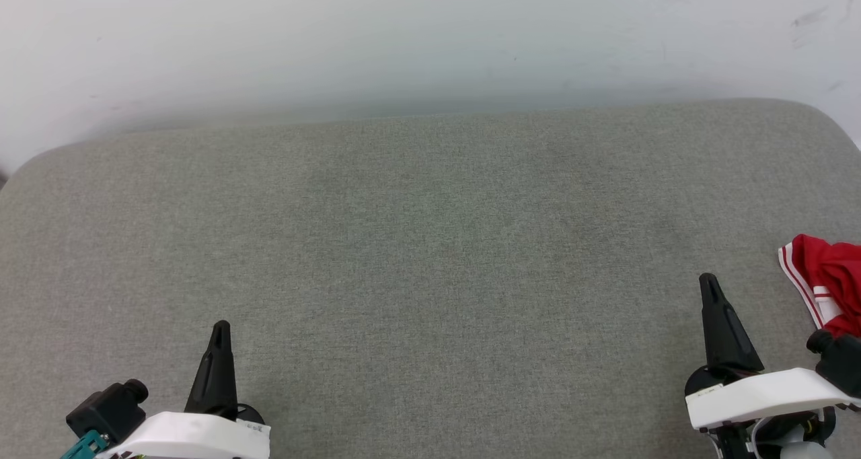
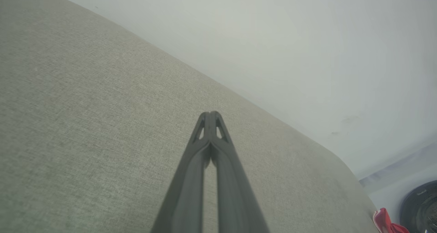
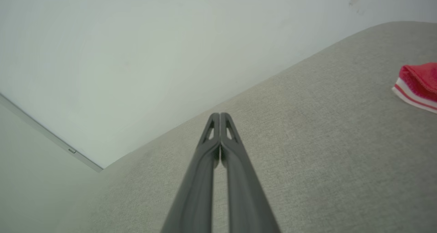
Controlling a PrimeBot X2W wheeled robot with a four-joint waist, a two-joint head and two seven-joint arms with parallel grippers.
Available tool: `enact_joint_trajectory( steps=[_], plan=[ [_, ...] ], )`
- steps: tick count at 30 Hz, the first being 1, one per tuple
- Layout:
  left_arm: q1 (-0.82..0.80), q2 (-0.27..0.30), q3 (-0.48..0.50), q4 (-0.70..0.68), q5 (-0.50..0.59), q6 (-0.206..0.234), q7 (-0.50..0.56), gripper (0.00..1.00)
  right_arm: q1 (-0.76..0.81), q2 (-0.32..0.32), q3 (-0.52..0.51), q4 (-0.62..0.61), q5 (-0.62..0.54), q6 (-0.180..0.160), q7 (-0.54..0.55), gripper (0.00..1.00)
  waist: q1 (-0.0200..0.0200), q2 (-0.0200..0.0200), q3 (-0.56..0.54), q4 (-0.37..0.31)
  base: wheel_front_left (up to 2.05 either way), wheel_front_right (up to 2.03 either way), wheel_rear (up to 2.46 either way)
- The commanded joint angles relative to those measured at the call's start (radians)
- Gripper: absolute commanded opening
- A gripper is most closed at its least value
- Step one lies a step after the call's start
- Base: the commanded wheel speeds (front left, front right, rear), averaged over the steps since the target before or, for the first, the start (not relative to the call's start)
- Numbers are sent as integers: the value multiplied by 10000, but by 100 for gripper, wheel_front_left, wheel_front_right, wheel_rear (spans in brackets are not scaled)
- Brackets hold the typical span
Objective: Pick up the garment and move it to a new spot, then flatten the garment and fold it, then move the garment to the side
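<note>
And there was the left gripper (image 1: pixel 220 327), low on the left of the head view, its two dark fingers pressed together into a single point, closed on themselves. Over on the right, the right gripper (image 1: pixel 709 280) matched it: closed tight, tip aimed up the view. Both hung over the grey fabric-covered counter (image 1: pixel 430 243), well apart from each other, one near each lower corner.

The garment (image 1: pixel 829 277) lay bunched at the far right edge of the head view, partly cut off by the frame. It was red cloth in folds, with a white band carrying red stripes along its left side. It sat on the counter just beside the right gripper, to that gripper's right and clear of the fingers. The black camera block on the right wrist covered its lower part.

From the left wrist view, the left gripper (image 2: pixel 211 115) showed its fingers meeting at the tip. There the garment (image 2: pixel 384 221) was a small red scrap way off at the far corner of the counter (image 2: pixel 85 106), next to a dark round thing (image 2: pixel 421 205) I couldn't make out. From the right wrist view, the right gripper (image 3: pixel 220 115) was closed tip to tip. The garment (image 3: pixel 418 82) rested at the right edge, red on top, with white-and-red striped trim underneath. Behind the counter (image 3: pixel 324 140) stood a pale wall (image 1: pixel 403 35).
</note>
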Motion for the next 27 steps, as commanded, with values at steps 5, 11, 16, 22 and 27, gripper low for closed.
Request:
enact_joint_trajectory(
  steps=[5, 11, 16, 22, 27],
  plan=[
    [-364, 108, 31, 57, -1006, -93, 223, 0, -323, -115, -55, -4, 1075, -1, 197, 0, 0, 0, -28, 13, 0, 0, 0],
    [-496, 127, 43, 207, -1860, -124, 419, 0, -362, -134, -97, 94, 1971, -1, 382, 0, 0, 0, -59, 27, 0, 0, 0],
    [-554, 135, 55, 307, -2398, -147, 550, 0, -383, -143, -124, 157, 2531, -1, 502, 0, 0, 0, -79, 36, 0, 0, 0],
    [-679, 145, 75, 446, -3161, -188, 737, 0, -412, -154, -171, 250, 3328, -1, 673, 0, 0, 0, -110, 50, 0, 0, 0],
    [-748, 151, 92, 564, -3762, -210, 883, 0, -445, -160, -211, 325, 3954, -1, 809, 0, 0, 0, -136, 61, 0, 0, 0]
  ],
)
